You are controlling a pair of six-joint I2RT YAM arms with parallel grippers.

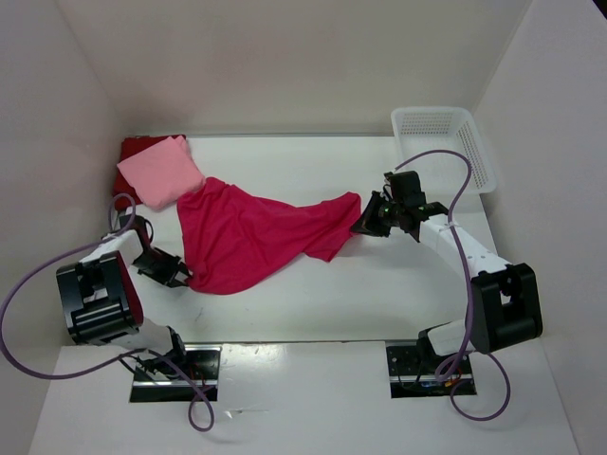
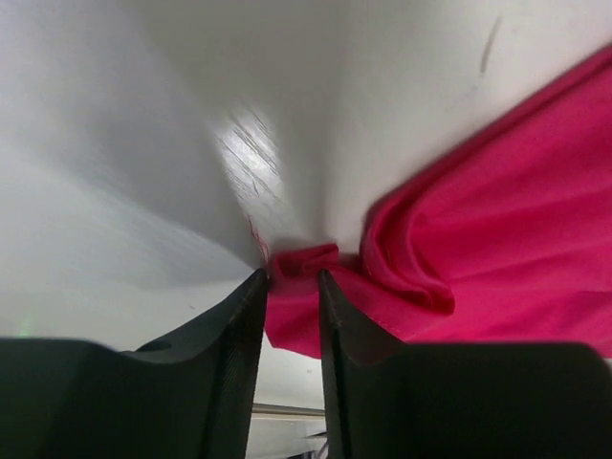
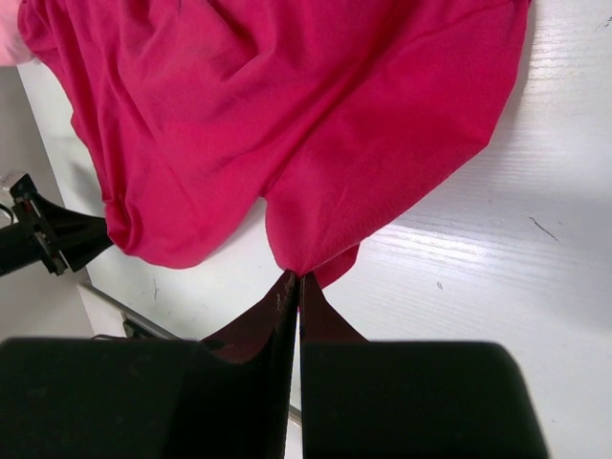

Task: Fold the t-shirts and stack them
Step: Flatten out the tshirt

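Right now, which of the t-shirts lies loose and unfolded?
The crimson-magenta t-shirt, spread across the middle of the table; the light pink t-shirt lies folded on the dark red t-shirt in the far left corner.

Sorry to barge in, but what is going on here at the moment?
Two arms are handling the crimson t-shirt, crumpled on the table. The right arm has its jaws shut on one end; the left arm has its jaws astride a bunched corner at the other, grip unclear. A folded pink t-shirt lies partly on a dark red t-shirt at the far left.
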